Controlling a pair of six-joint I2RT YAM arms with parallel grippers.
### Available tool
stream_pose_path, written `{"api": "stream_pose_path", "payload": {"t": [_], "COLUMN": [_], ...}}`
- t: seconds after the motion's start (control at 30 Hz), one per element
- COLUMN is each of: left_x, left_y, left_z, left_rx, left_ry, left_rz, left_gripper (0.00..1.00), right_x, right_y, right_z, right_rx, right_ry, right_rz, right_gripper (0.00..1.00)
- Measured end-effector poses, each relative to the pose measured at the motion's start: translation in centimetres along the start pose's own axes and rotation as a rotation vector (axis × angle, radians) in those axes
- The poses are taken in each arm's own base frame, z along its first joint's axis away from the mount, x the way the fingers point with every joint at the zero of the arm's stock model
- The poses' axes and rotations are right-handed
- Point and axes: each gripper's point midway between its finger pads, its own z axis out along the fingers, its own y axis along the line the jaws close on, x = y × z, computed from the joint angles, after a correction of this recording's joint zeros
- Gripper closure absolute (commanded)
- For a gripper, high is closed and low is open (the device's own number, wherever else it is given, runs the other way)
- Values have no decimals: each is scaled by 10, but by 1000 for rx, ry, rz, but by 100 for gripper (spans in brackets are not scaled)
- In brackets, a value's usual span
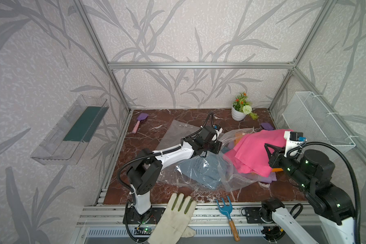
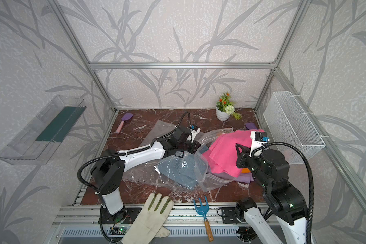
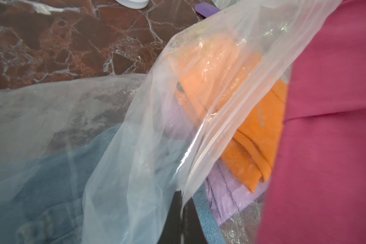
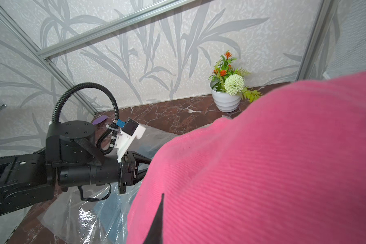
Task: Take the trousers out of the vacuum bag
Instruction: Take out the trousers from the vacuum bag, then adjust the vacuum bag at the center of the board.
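**Pink pair out, three pairs at the bag**

We see the left tool point(image 4: 143, 166) clamped shut on the clear film of the vacuum bag point(image 1: 232, 179). It holds that film up off the red-brown marble worktop point(image 1: 148, 135), so the film makes a tent over the clothes. Its fingertips are hidden behind pink cloth in the right wrist view.

The right tool point(image 1: 267, 147) is nearly closed on the pink trousers point(image 1: 254, 147). They hang raised and draped over it, outside the bag and above the other clothes, on the right side of the worktop.

The denim trousers point(image 1: 201, 175) lie inside the bag near the middle of the worktop, and we see them through the plastic. In the left wrist view the orange trousers point(image 3: 251, 147) poke out from under the bag's edge, lying on the lilac trousers point(image 3: 230, 196). Both are partly covered by the film and partly bare. We cannot tell how much of them is inside.

A cream glove point(image 1: 173, 217) and a blue hand fork point(image 1: 226, 209) lie at the front edge. A potted plant point(image 1: 239, 112) stands at the back wall.
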Motion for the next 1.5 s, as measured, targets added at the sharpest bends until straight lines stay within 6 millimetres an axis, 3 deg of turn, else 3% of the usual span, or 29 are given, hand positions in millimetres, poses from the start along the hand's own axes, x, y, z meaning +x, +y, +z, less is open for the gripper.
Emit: {"api": "stream_pose_path", "payload": {"t": [0.23,0.47,0.7,0.9,1.5], "left_x": [17,31,31,37,47], "left_y": [8,16,28,59,122], "left_z": [36,56,61,58,19], "left_rx": [11,4,2,-30,-123], "left_ry": [63,104,100,83,-12], "left_rz": [-35,-55,-88,-132,-223], "left_gripper": [100,100,100,100,100], "right_x": [-29,-35,-10,5,1], "right_y": [-16,-34,-44,-50,-62], "right_z": [-38,-53,-28,-8,8], "right_rx": [93,190,233,261,347], "right_ry": [-155,-216,-135,-71,-66], "right_rz": [-25,-34,-45,-56,-81], "right_gripper": [100,100,100,100,100]}}
